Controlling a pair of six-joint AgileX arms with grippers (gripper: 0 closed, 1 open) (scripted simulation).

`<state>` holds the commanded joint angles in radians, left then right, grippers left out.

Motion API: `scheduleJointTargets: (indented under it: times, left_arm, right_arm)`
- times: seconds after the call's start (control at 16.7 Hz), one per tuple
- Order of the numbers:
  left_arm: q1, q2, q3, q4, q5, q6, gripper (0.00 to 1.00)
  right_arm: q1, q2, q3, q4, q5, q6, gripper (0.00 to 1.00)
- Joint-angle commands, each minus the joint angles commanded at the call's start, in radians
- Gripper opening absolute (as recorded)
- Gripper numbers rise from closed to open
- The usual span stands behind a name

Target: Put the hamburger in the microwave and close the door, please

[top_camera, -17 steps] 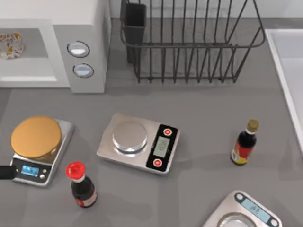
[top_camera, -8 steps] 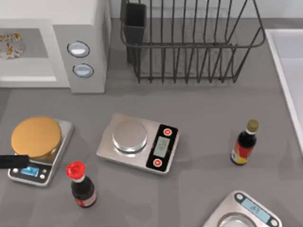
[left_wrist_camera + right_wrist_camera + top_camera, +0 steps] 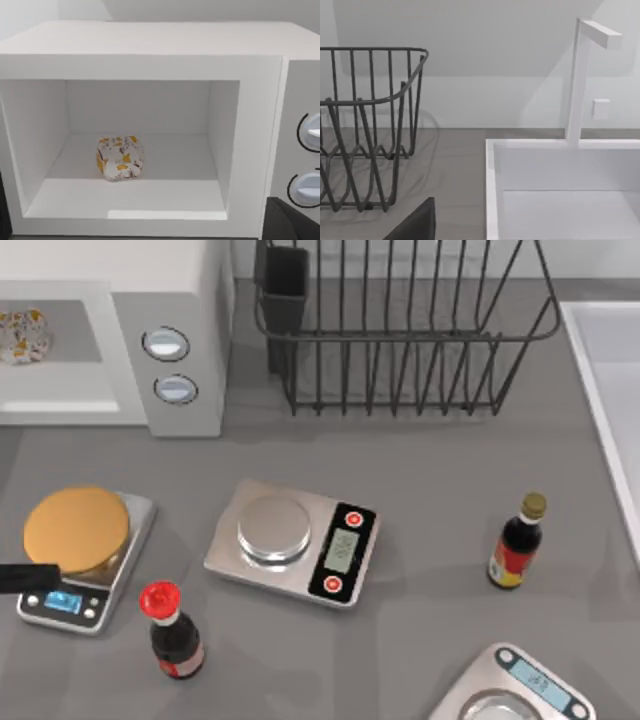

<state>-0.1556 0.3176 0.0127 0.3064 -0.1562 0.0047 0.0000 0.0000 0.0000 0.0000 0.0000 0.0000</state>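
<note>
White microwave (image 3: 150, 60) open | hamburger (image 3: 120, 157) inside | left gripper (image 3: 25, 576) (cut off): fingers' state unreadable

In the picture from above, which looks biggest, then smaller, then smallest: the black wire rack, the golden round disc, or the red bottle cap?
1. The black wire rack, biggest by far.
2. The golden round disc on its scale.
3. The red bottle cap, smallest, though it stands nearer the camera, so it may look a bit bigger.

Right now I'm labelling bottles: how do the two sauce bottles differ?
The red-capped bottle has a round red cap and red label; the gold-capped bottle has a small gold cap and yellow label. The former stands toward the table's left, the latter toward its right. Both are dark and upright.
</note>
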Motion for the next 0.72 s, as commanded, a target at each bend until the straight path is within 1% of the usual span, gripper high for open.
scheduleJointTargets:
  times: [0.18,0.42,0.54,0.72]
  left_arm:
    - [0.020,-0.011,0.026,-0.037,0.020,0.000,0.00]
    - [0.014,-0.010,0.023,-0.037,0.017,0.000,0.00]
    - [-0.020,-0.027,0.015,-0.045,-0.017,0.000,0.00]
    - [-0.112,-0.078,-0.010,-0.072,-0.110,-0.001,0.00]
  right_arm:
    - [0.000,0.000,0.000,0.000,0.000,0.000,1.00]
    - [0.000,0.000,0.000,0.000,0.000,0.000,1.00]
    - [0.000,0.000,0.000,0.000,0.000,0.000,1.00]
    - [0.000,0.000,0.000,0.000,0.000,0.000,1.00]
